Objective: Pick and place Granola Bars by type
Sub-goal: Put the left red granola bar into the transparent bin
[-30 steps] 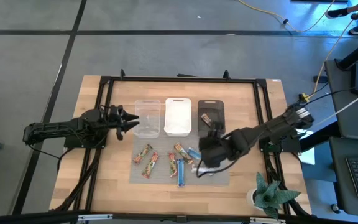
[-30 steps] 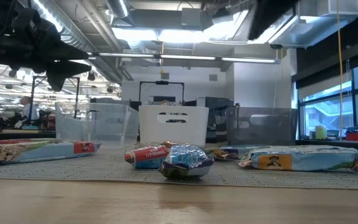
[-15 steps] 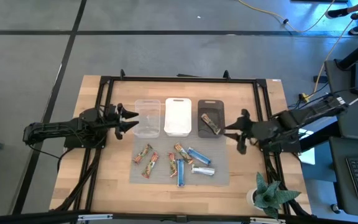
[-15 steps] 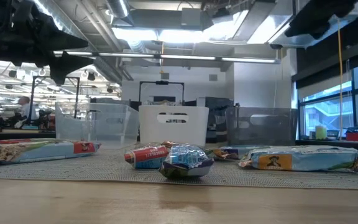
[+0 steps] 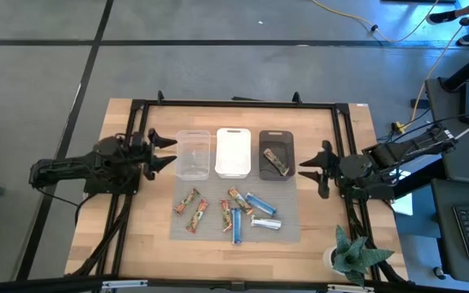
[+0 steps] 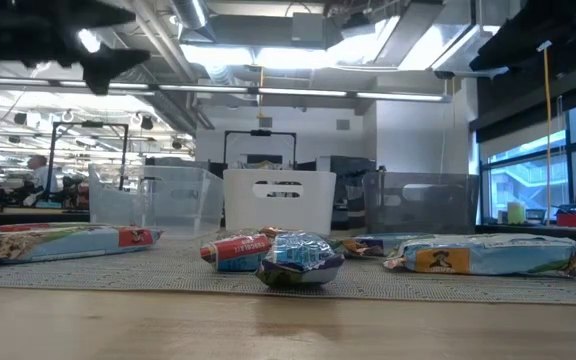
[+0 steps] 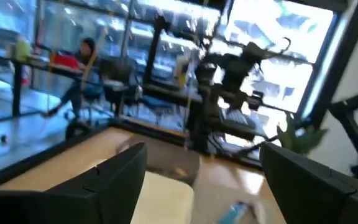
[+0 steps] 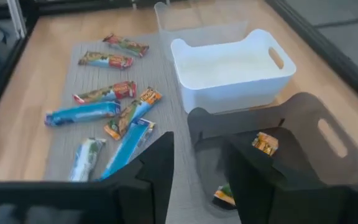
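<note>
Several wrapped granola bars [image 5: 236,213] lie flat on a grey mat [image 5: 290,203] near the table's middle; they also show in the right wrist view [image 8: 107,112]. Behind the mat a clear bin [image 5: 192,155], a white bin [image 5: 233,153] and a dark bin [image 5: 277,140] stand in a row. A brown-orange bar [image 5: 277,161] lies in the dark bin. My left gripper [image 5: 166,151] hovers open just left of the clear bin, with nothing between its fingers [image 7: 107,180]. My right gripper [image 5: 311,169] hovers open just right of the dark bin, also holding nothing.
A black metal frame [image 5: 234,103] runs around the tabletop. A small green plant [image 5: 350,252] stands at the near right corner. Bare wood [image 5: 149,228] lies left of the mat. Beyond the table, in the left wrist view, a person [image 7: 82,68] sits in the room.
My right gripper has left the mat's right part and swung up and toward the table's right edge, stopping beside the dark bin. My left gripper has opened wide and drawn back slightly toward the table's left edge. The bars have stayed where they were.
</note>
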Action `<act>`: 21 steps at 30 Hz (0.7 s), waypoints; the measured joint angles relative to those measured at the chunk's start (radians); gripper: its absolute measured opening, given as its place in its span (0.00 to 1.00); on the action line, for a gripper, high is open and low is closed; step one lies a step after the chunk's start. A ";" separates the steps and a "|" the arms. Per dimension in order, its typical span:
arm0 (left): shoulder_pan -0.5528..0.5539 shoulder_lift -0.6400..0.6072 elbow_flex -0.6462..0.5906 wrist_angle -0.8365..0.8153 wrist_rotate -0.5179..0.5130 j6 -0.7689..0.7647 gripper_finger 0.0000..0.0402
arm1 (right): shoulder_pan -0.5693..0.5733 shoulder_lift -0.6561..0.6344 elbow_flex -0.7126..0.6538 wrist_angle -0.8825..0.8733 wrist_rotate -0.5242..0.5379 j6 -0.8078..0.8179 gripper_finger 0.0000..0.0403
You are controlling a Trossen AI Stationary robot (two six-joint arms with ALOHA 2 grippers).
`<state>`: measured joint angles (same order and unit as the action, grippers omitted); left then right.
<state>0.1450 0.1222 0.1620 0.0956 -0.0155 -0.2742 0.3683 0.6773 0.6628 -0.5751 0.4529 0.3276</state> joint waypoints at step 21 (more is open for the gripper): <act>-0.469 1.054 0.769 -0.951 -0.259 -0.706 0.76 | 0.000 0.001 0.000 -0.062 0.130 -0.111 0.35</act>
<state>-0.3243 1.1763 0.9306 -0.8555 -0.2745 -0.9800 0.3683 0.6781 0.6628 -0.6371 0.5831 0.2169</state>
